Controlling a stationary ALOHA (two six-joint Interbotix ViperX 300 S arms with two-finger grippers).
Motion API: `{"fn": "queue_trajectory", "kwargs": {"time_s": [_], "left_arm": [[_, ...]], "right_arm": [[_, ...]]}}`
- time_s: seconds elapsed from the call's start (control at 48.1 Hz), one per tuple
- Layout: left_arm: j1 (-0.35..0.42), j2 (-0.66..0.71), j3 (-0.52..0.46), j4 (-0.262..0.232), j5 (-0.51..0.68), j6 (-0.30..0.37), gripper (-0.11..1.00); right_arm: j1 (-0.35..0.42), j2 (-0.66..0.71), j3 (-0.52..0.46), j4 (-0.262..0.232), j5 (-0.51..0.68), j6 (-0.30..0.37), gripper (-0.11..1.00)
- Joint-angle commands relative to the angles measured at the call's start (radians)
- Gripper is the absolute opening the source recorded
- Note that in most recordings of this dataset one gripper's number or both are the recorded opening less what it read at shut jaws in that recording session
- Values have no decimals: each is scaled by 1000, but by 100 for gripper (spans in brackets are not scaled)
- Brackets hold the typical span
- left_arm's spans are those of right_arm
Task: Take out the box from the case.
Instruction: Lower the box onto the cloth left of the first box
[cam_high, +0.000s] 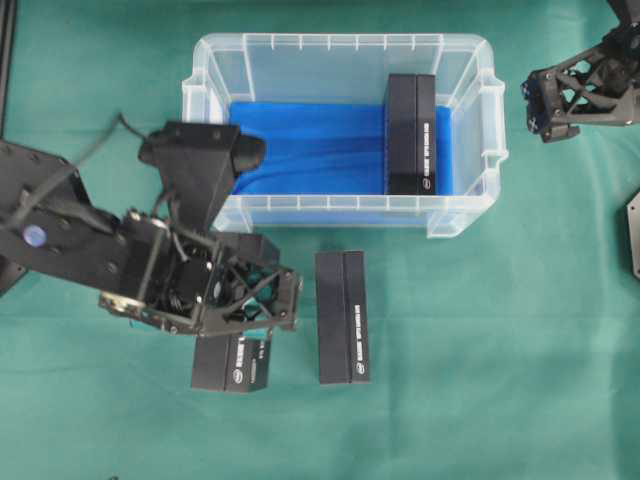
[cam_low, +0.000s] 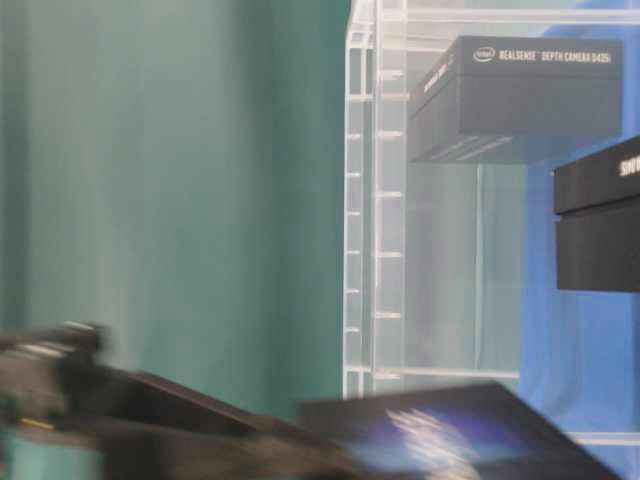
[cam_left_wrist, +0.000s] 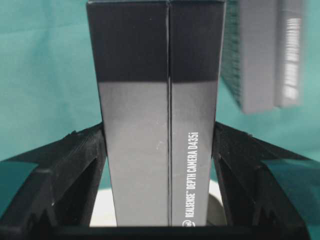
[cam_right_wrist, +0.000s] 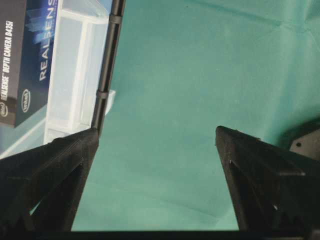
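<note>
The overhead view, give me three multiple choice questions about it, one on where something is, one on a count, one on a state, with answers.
1. Where in the case does the remaining box stand?
A. Right end
B. Left end
C. Middle

2. How many black boxes are outside the case?
A. One
B. Two
C. Three

3. What is the left end effector doing?
A. Hanging open and empty
B. Gripping the case rim
C. Closed on a box

Answers:
1. A: the box stands upright by the right wall, on the blue cloth.
2. B: the free box sits on the green cloth and the held box is in the air above it.
3. C: its fingers press both sides of the held box.
</note>
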Motion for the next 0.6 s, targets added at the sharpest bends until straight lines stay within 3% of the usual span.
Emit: {"fn": "queue_trajectory", "kwargs": {"time_s": [0.0, 0.333, 0.582], "left_arm": [[-5, -34, 54, 5, -57, -6, 61], [-3, -23, 238, 5, -229, -46, 61], [-3, -11, 264, 5, -273, -54, 61]], "right_arm": [[2, -12, -8, -3, -3, -2, 94], [3, -12, -8, -2, -2, -17, 94], [2, -12, -8, -2, 12, -18, 94]]}}
